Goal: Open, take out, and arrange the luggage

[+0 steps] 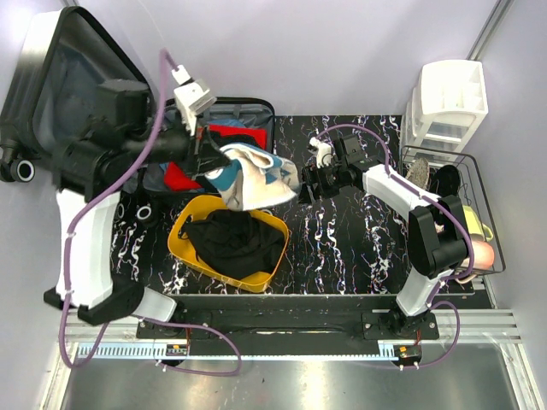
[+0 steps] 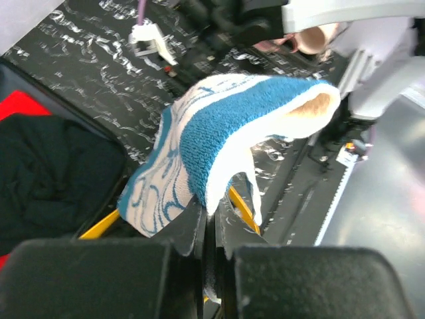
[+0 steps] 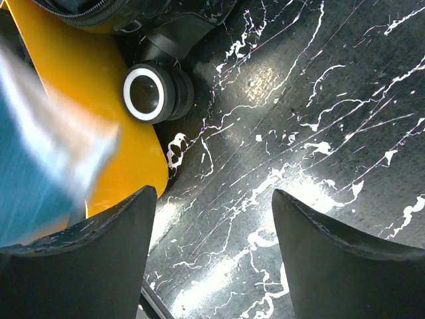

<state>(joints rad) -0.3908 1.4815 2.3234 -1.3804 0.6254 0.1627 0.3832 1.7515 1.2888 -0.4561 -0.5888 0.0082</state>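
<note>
The luggage [image 1: 64, 81] lies open at the back left, its lid raised and its base [image 1: 244, 120] holding red and dark clothes. One of its wheels [image 3: 149, 92] shows in the right wrist view. My left gripper [image 1: 209, 155] is shut on a white and blue towel [image 1: 256, 179], which hangs in the air above the yellow bin's far edge. In the left wrist view the jaws of the left gripper [image 2: 211, 219] pinch the towel [image 2: 232, 126]. My right gripper [image 1: 299, 184] hovers open just right of the towel. Nothing lies between the right gripper's [image 3: 216, 206] fingers, only the marbled table below.
A yellow bin [image 1: 184, 243] with a black garment [image 1: 235, 243] stands in front of the suitcase. Its wall [image 3: 86, 113] is close to my right gripper's left finger. A white organizer [image 1: 449, 102] stands at the back right, with a wire basket [image 1: 483, 218] of items in front of it.
</note>
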